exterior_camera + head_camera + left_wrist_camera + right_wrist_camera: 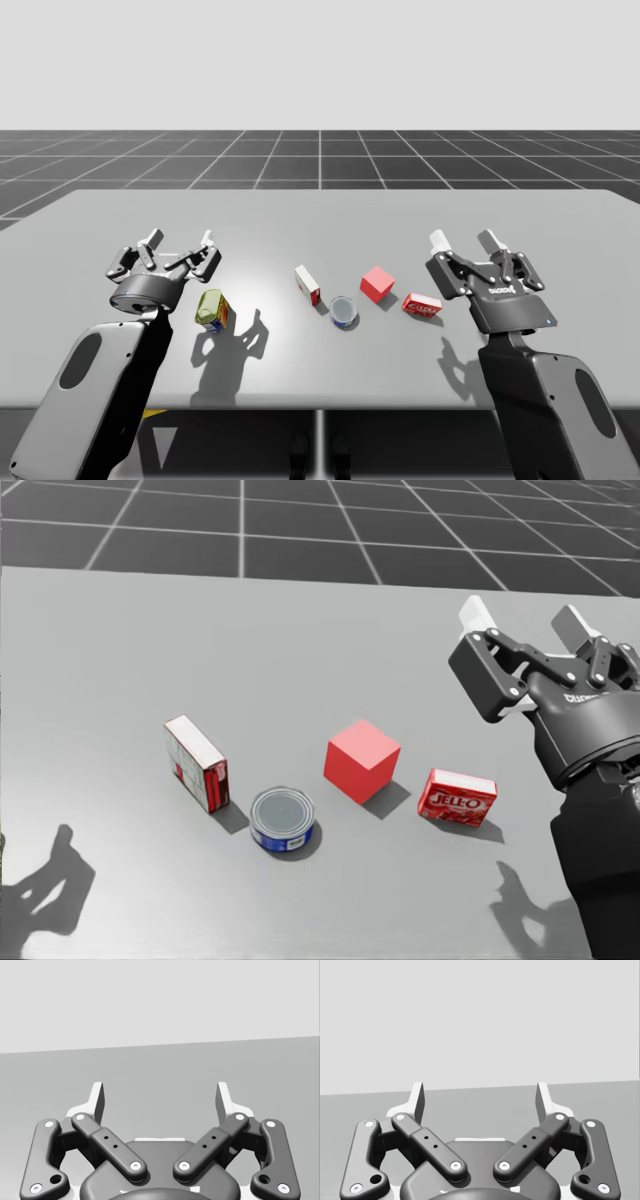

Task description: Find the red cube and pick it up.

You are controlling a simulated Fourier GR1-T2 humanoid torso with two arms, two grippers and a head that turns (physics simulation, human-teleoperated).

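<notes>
the red cube [376, 284] sits untouched on the table [300, 220] between a blue can [344, 311] and a flat red box [422, 305], my left gripper [180, 240] and right gripper [464, 240] both released, empty.

My left arm [100, 390]: forearm raised, wrist tipped forward, gripper carried at its far end. My left gripper [180, 240]: two white-tipped fingers [97, 1100] spread wide, parallel, pointing straight ahead; dark linkages [110, 1147] splayed to either side of the palm. My right arm [550, 400]: forearm raised, posed much as the left. My right gripper [463, 240]: fingers likewise spread wide and pointing ahead, linkages splayed alike. The two grippers sit level with one another and well apart.
</notes>
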